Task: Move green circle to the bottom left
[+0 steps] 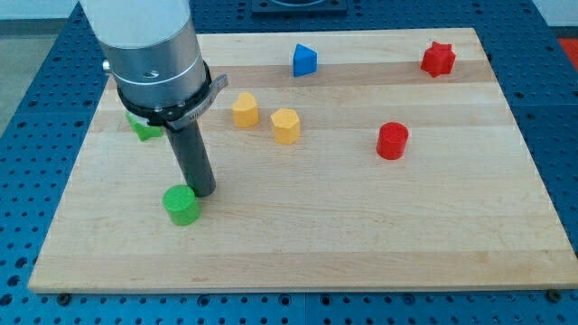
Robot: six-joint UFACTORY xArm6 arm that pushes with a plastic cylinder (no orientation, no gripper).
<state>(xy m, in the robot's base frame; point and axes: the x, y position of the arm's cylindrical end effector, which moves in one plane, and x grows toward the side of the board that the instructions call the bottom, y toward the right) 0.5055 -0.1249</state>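
Observation:
The green circle [181, 205] is a short green cylinder on the wooden board [361, 235], in the lower left part of the view. My tip [202, 192] rests just to the right of it and slightly above, touching or nearly touching its upper right edge. The dark rod rises from there to the grey arm body at the view's top left.
A second green block [143, 125] sits partly hidden behind the arm at the left. Two yellow blocks [245, 110] [285, 125] lie in the upper middle. A blue block [304, 60] is at the top, a red star [438, 59] at the top right, a red cylinder [392, 141] right of centre.

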